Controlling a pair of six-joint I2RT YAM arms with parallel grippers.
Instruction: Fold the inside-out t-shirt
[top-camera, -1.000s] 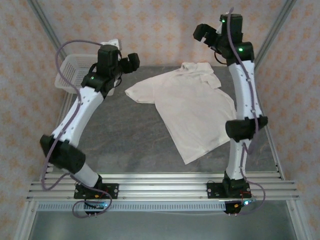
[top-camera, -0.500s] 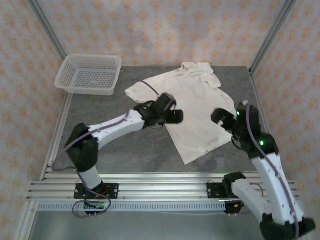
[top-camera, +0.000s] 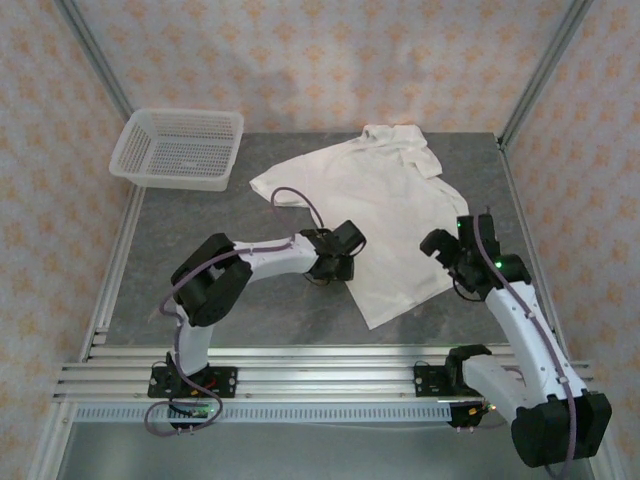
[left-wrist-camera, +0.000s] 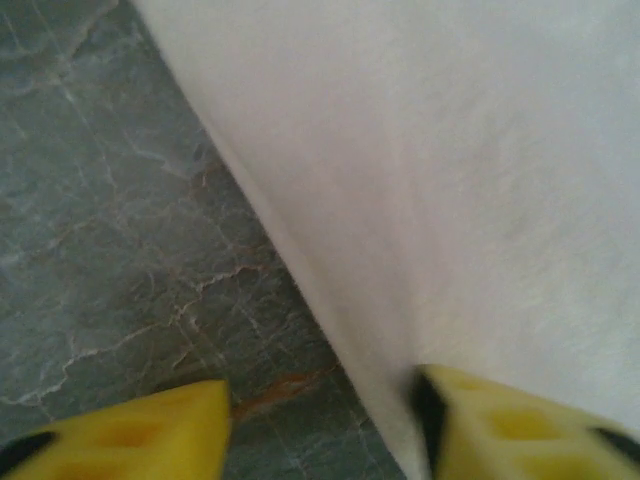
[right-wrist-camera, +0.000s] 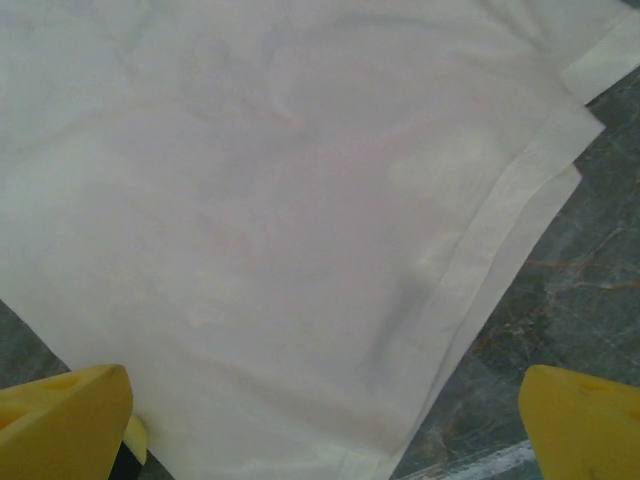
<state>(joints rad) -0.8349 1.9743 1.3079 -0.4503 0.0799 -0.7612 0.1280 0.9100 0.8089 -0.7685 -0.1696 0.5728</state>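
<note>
The cream-white inside-out t-shirt (top-camera: 385, 205) lies spread flat on the grey table, collar toward the back. My left gripper (top-camera: 342, 254) is low at the shirt's left side edge. In the left wrist view the shirt's edge (left-wrist-camera: 330, 330) runs between its yellow fingertips (left-wrist-camera: 130, 430); the jaws stand partly apart, the right finger over the cloth, the left over bare table. My right gripper (top-camera: 448, 252) hovers at the shirt's right lower side. Its jaws (right-wrist-camera: 325, 430) are wide open over the hemmed corner (right-wrist-camera: 500, 250), with nothing pinched.
A white mesh basket (top-camera: 180, 148) stands at the back left corner. Bare grey marbled table (top-camera: 200, 235) lies left of the shirt. Metal frame posts (top-camera: 545, 70) rise at the back corners, and the aluminium rail (top-camera: 320, 365) runs along the near edge.
My left arm swung from near the basket down to the shirt's left edge, and its jaws narrowed. My right arm dropped from the back right to the shirt's right hem, still wide open.
</note>
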